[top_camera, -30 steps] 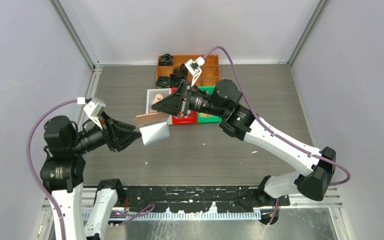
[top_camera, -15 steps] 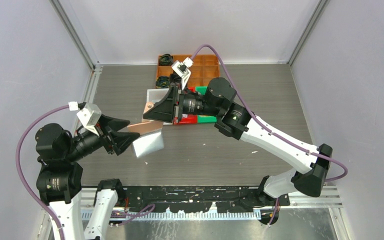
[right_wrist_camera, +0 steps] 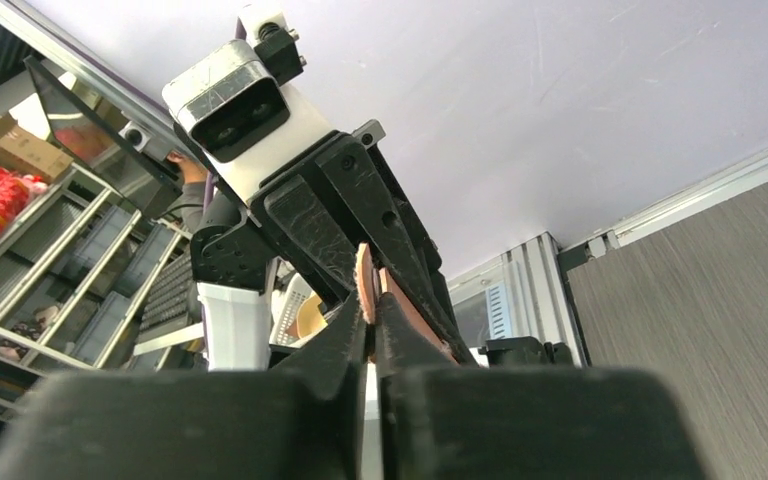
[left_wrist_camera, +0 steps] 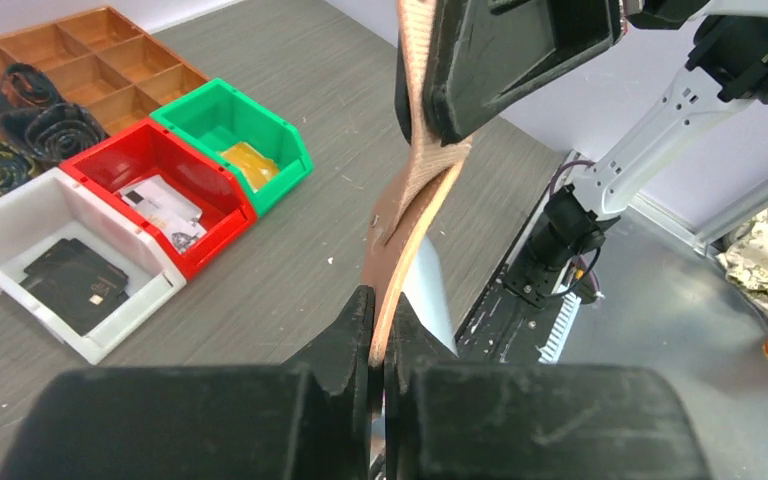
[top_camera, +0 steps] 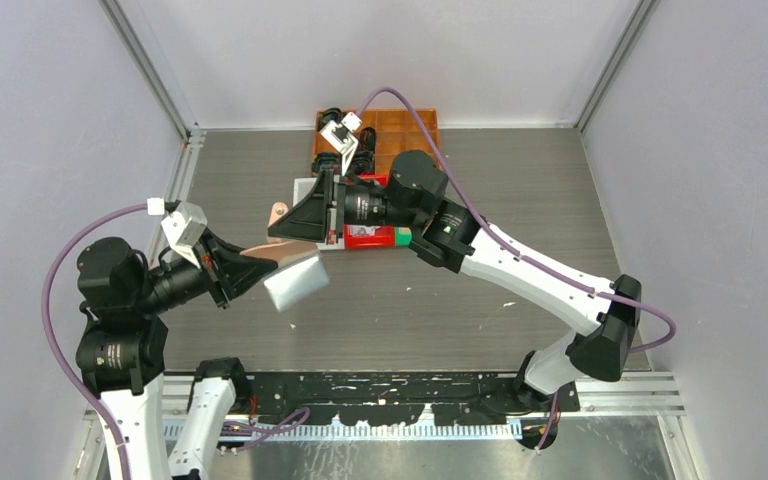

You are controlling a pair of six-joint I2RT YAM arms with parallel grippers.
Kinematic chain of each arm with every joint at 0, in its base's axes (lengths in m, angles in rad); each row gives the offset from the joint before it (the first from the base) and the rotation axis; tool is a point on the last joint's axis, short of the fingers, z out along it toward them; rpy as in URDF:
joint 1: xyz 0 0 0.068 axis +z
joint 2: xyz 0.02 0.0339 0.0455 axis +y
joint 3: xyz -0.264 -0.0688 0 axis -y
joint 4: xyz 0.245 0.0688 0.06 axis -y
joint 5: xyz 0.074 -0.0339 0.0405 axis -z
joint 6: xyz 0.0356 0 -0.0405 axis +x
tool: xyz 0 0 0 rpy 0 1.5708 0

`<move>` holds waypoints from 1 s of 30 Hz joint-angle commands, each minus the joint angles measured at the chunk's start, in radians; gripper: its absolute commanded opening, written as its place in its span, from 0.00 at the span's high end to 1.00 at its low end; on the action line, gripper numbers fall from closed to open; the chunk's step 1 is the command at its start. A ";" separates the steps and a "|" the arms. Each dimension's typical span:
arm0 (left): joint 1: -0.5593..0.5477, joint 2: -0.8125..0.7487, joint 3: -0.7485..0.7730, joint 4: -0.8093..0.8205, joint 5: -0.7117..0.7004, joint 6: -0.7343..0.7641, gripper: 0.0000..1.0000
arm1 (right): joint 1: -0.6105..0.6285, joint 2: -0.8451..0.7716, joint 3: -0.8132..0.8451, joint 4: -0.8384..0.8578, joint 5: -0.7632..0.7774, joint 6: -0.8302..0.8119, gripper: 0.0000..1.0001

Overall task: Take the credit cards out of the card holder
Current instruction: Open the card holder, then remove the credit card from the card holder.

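Note:
The card holder [top_camera: 272, 250] hangs in the air between my two grippers, a tan-pink strip [left_wrist_camera: 415, 190] with its grey-blue pocket face [top_camera: 295, 283] drooping below. My left gripper [left_wrist_camera: 378, 320] is shut on its near edge, and my right gripper [right_wrist_camera: 372, 310] is shut on the far end [right_wrist_camera: 365, 280], close to the strap tab [top_camera: 276, 213]. Other small things lie in the bins: a black one [left_wrist_camera: 72, 283] in the white bin, a whitish one [left_wrist_camera: 160, 207] in the red bin, an orange-yellow one [left_wrist_camera: 243, 163] in the green bin.
White bin [left_wrist_camera: 20, 215], red bin [left_wrist_camera: 215, 235] and green bin [left_wrist_camera: 285, 135] stand in a row at mid-table, under my right arm in the top view. Behind them an orange divided tray [top_camera: 405, 130] holds black coiled bundles [left_wrist_camera: 55, 125].
My left gripper has closed on the card holder's near edge. The right arm has swung left, carrying its end of the holder, and the holder now bends between the two grippers.

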 commanded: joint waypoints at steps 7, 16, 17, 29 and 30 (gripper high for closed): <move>-0.002 0.033 0.065 0.132 0.028 -0.250 1.00 | -0.099 -0.152 -0.083 0.124 0.009 -0.012 0.10; -0.002 0.103 0.086 0.377 0.120 -0.676 1.00 | -0.254 -0.423 -0.453 0.139 -0.097 -0.173 0.01; -0.002 0.108 0.081 0.414 0.129 -0.723 1.00 | -0.259 -0.446 -0.490 0.163 -0.101 -0.174 0.01; -0.003 0.128 0.075 0.544 0.137 -0.962 1.00 | -0.223 -0.369 -0.579 0.303 -0.133 -0.156 0.01; -0.003 0.127 0.075 0.546 0.137 -0.969 1.00 | -0.208 -0.353 -0.567 0.299 -0.130 -0.172 0.00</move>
